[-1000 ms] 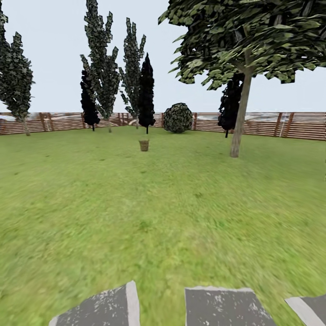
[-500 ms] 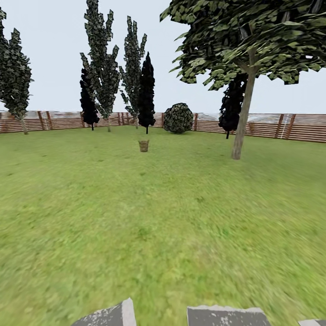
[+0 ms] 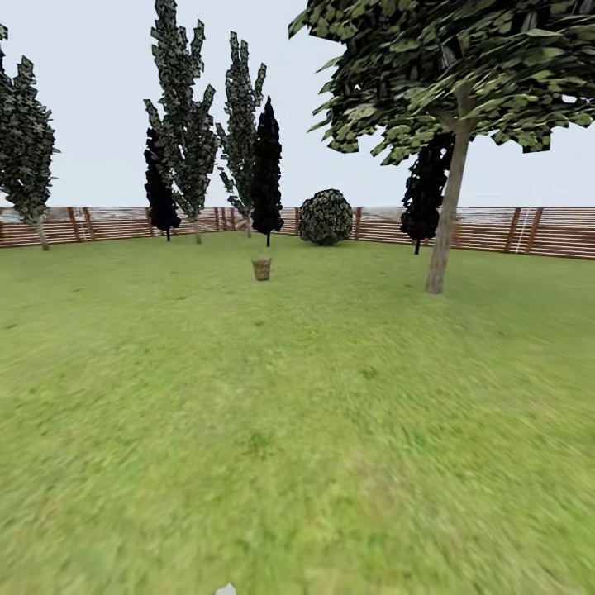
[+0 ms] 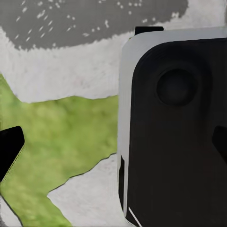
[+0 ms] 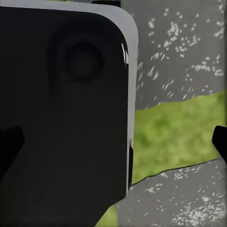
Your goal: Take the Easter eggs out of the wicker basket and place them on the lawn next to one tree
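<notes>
The wicker basket (image 3: 262,269) stands small and far off on the lawn (image 3: 273,413), straight ahead of me. The Easter eggs are hidden; at this distance nothing shows inside the basket. A tree (image 3: 441,240) with a grey-brown trunk and a broad leafy canopy rises to the right of the basket, a little nearer to me. In the left wrist view my left gripper (image 4: 113,146) hangs open over grass and pale paving, with a dark fingertip (image 4: 9,151) at the frame's edge. My right gripper (image 5: 113,144) is open too, beside my black body panel (image 5: 61,118).
A brown slatted fence (image 3: 496,230) closes the far side of the garden. Dark narrow cypress-like trees (image 3: 267,173) and a round bush (image 3: 326,216) stand along it. A sliver of grey paving stone (image 3: 225,590) shows at the bottom edge.
The whole view has moved forward over the grass: the grey paving stones have slid almost out at the bottom. The basket and trees keep their places on the lawn.
</notes>
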You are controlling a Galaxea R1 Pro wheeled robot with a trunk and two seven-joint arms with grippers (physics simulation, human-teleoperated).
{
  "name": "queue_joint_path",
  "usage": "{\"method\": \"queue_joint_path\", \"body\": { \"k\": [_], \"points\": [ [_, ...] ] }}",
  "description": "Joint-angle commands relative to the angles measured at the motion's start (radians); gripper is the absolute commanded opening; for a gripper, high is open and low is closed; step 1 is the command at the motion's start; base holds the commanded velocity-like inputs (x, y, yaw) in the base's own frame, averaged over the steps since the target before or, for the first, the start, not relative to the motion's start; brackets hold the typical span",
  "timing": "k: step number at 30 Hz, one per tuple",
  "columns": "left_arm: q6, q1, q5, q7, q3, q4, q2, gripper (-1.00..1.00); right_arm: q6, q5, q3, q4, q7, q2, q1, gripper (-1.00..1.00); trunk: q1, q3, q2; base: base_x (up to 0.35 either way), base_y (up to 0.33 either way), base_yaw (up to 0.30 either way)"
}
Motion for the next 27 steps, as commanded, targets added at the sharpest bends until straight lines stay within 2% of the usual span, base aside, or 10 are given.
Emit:
{"method": "queue_joint_path", "body": {
  "k": [1,9,27],
  "points": [
    [0.0,0.001,0.0,-0.001,0.001,-0.002,0.0,1.0,0.001,0.0,0.0,0.002,0.003,0.0,-0.001,1.0,0.001,-0.001,0.0,0.339,0.0,0.0],
    [0.0,0.001,0.0,-0.001,0.001,-0.002,0.0,1.0,0.001,0.0,0.0,0.002,0.003,0.0,-0.001,1.0,0.001,-0.001,0.0,0.339,0.0,0.011],
    [0.0,0.001,0.001,-0.001,0.001,-0.002,0.0,1.0,0.001,-0.002,0.0,0.002,0.003,0.0,-0.001,1.0,0.001,-0.001,0.0,0.339,0.0,0.213]
  ]
}}
